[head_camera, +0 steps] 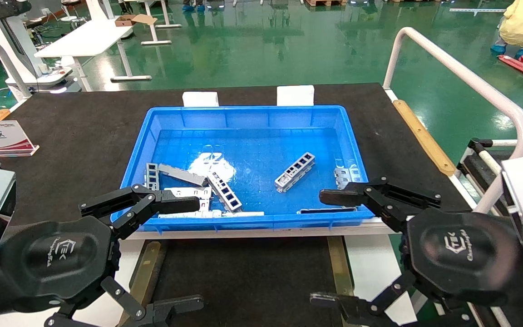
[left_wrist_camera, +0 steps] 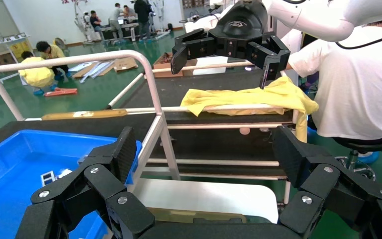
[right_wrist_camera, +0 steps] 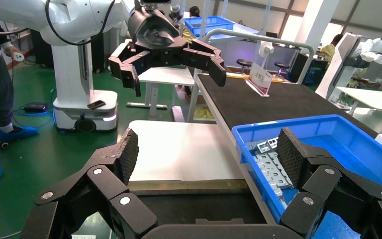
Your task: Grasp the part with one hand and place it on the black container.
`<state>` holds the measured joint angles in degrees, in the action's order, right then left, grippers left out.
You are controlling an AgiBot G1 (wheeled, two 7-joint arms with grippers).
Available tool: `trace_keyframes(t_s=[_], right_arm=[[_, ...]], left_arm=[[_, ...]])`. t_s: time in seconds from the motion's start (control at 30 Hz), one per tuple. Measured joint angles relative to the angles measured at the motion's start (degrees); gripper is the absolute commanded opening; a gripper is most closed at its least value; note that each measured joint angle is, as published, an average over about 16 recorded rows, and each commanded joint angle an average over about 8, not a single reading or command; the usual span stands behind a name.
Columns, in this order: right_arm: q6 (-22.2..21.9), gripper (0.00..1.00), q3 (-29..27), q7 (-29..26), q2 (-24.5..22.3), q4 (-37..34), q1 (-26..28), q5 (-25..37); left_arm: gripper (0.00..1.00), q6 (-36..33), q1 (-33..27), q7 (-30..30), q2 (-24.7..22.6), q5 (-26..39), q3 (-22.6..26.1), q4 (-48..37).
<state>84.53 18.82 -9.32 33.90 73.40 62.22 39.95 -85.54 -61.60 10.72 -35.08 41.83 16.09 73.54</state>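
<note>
In the head view, I am holding both tools low in the frame, just in front of the blue bin (head_camera: 248, 136). The left tool (head_camera: 170, 254) is sitting at lower left and the right tool (head_camera: 334, 247) at lower right, both spread wide and carrying nothing. The part (head_camera: 295, 171) is lying alone, slanted, right of centre in the bin, apart from a pile of other brackets (head_camera: 198, 190) at the bin's lower left. The black container (head_camera: 248, 277) is showing at bottom centre between brownish strips.

In the left wrist view, the left tool (left_wrist_camera: 206, 154) is gaping empty, the bin at lower left.

In the right wrist view, the right tool (right_wrist_camera: 206, 154) is likewise released, the bin at right.

I judge a descent could clip the bin's near wall, or a slanted grip could twist the part loose.
</note>
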Motion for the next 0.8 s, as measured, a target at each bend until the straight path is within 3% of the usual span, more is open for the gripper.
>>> trace_keyframes(t_s=[0.5, 0.8], right_arm=[[0.0, 1.00, 0.0, 0.0, 0.0, 0.0, 0.0, 0.0], [0.0, 1.00, 0.0, 0.0, 0.0, 0.0, 0.0, 0.0]], left_arm=[[1.00, 0.4, -0.5, 0.0, -0.4, 0.4, 0.1, -0.3], [1.00, 2.8, -3.2, 0.0, -3.2, 3.8, 1.7, -1.7]])
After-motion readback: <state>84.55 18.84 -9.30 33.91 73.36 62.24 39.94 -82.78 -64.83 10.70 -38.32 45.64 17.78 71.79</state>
